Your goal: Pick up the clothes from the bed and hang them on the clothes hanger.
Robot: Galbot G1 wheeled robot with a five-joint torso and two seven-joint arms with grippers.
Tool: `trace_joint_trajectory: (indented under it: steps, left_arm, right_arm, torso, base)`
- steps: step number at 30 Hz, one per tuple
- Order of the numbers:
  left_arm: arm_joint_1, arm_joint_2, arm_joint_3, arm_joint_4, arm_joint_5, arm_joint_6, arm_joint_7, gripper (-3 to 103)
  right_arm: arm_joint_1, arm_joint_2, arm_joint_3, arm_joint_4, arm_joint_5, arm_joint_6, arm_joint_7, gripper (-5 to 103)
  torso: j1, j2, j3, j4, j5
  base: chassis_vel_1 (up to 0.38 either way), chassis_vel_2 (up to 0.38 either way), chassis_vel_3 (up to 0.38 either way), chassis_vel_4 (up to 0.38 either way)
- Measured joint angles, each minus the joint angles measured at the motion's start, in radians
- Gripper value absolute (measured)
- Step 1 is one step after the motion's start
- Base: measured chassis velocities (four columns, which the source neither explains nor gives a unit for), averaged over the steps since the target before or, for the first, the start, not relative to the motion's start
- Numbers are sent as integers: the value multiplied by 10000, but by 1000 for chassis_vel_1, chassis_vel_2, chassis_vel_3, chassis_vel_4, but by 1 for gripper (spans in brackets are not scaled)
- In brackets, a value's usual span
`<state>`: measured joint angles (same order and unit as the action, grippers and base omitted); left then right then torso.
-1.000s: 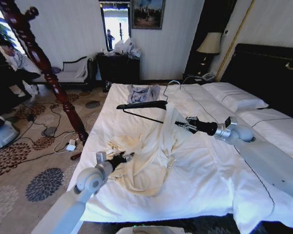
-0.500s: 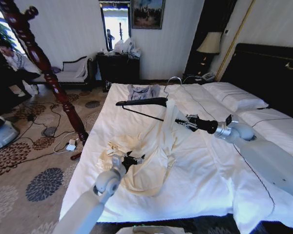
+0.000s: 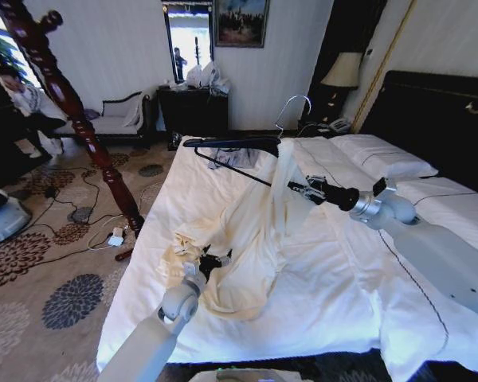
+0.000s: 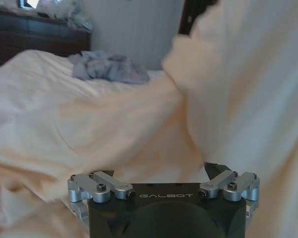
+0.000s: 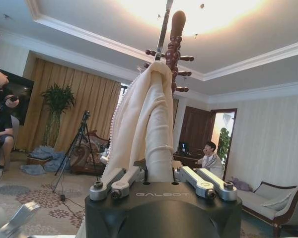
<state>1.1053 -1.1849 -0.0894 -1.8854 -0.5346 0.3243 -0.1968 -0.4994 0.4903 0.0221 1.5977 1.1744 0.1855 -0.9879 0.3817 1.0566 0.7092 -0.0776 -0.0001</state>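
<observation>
Writing: "GALBOT" is printed on the black body of each end effector, readable in both wrist views.
Right end effector (image 3: 297, 188): above the bed (image 3: 319, 278), clamped on the clothes hanger through the clothes (image 3: 259, 231); the right wrist view shows the cream cloth pinched between its fingers (image 5: 120, 179).
Clothes: one end is draped over the clothes hanger (image 3: 231, 144) and held off the bed, while the rest trails down to a crumpled heap near the bed's left edge.
Clothes hanger: black, in the air over the middle of the bed, hook (image 3: 290, 109) pointing up.
Left end effector (image 3: 213, 259): low over the heap of clothes on the bed, its fingers spread and holding nothing.
Change: the hanger and the right end effector are higher over the bed than half a second ago, and more cloth is lifted.
Grey-blue garment (image 4: 108, 67): lying on the bed's far end, behind the hanger.
</observation>
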Motion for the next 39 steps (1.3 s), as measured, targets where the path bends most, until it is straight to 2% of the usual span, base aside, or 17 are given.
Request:
trace_joint_trajectory:
  steps: [7, 14, 15, 17, 21, 23, 24, 25, 26, 29, 30, 31, 32, 33, 36, 38, 39]
  left_arm:
    - [-646, 192, -708, 125, -547, 41, -168, 100]
    - [-962, 208, -1045, 468, -662, -14, -96, 100]
    - [-988, 204, -1115, 518, -658, -35, -96, 103]
    - [-984, 226, -1174, 505, -669, -36, -79, 99]
    - [-824, 478, -1407, 277, -812, 5, 70, 78]
    - [-819, 490, -1436, 284, -827, 1, 78, 78]
    - [-821, 487, -1477, 326, -839, -29, 83, 72]
    - [-836, 445, -1498, 423, -838, -85, 84, 67]
    - [-836, 445, -1498, 423, -838, -85, 84, 67]
    - [-992, 186, -1415, 578, -723, -182, 120, 51]
    - [-992, 186, -1415, 578, -723, -182, 120, 51]
    - [-1023, 140, -1376, 588, -723, -182, 130, 43]
    - [-1057, 77, -1301, 585, -726, -172, 162, 43]
    - [-1020, 38, -1175, 436, -726, -53, 244, 54]
    - [-795, 85, -1101, -43, -725, 148, 439, 58]
    - [-370, 278, -1235, -680, -572, 288, 750, 70]
    - [-370, 278, -1235, -680, -572, 288, 750, 70]
  right_arm:
    - [-83, -59, 56, 15, -30, 20, -64, 20]
    - [-141, -78, 95, 67, -56, 45, -110, 20]
    - [-145, -101, 97, 73, -65, 52, -117, 20]
    - [-146, -124, 105, 76, -74, 56, -125, 20]
    - [-146, -159, 132, 69, -81, 70, -152, 20]
    - [-149, -159, 134, 71, -82, 71, -153, 20]
    - [-167, -159, 135, 95, -92, 73, -154, 20]
    - [-196, -159, 135, 137, -102, 76, -156, 20]
    - [-196, -159, 135, 137, -102, 76, -156, 20]
    - [-245, -171, 139, 186, -134, 87, -162, 20]
    - [-245, -171, 139, 186, -134, 87, -162, 20]
    - [-246, -183, 144, 185, -139, 88, -162, 20]
    - [-246, -202, 161, 185, -141, 90, -162, 20]
    - [-251, -231, 196, 196, -141, 92, -162, 20]
    - [-265, -273, 220, 236, -137, 92, -162, 20]
    - [-274, -313, 231, 246, -137, 94, -178, 20]
    - [-274, -313, 231, 246, -137, 94, -178, 20]
  torso:
    - [1, 0, 0, -2, 0]
    - [1, 0, 0, -1, 0]
    - [1, 0, 0, -2, 0]
    - [1, 0, 0, -1, -1]
    - [0, 0, 0, 0, 0]
    - [0, 0, 0, 0, 0]
    - [1, 1, 0, 0, 0]
    - [1, 0, 0, 1, 0]
    - [1, 0, 0, 1, 0]
    - [1, 0, 0, -1, 1]
    - [1, 0, 0, -1, 1]
    - [1, 0, 0, -1, 1]
    - [1, 0, 0, -3, 0]
    - [2, -1, 0, -4, 0]
    - [4, 0, 0, -4, 1]
    - [1, 0, -1, -1, 1]
    - [1, 0, -1, -1, 1]
  base:
    - [0, 0, 0, 0]
    - [0, 0, 0, 0]
    - [0, 0, 0, 0]
    - [0, 0, 0, 0]
    - [0, 0, 0, 0]
    - [0, 0, 0, 0]
    - [0, 0, 0, 0]
    - [0, 0, 0, 0]
    - [0, 0, 0, 0]
    - [0, 0, 0, 0]
    - [0, 0, 0, 0]
    - [0, 0, 0, 0]
    - [0, 0, 0, 0]
    - [0, 0, 0, 0]
    - [0, 0, 0, 0]
    - [0, 0, 0, 0]
    - [0, 0, 0, 0]
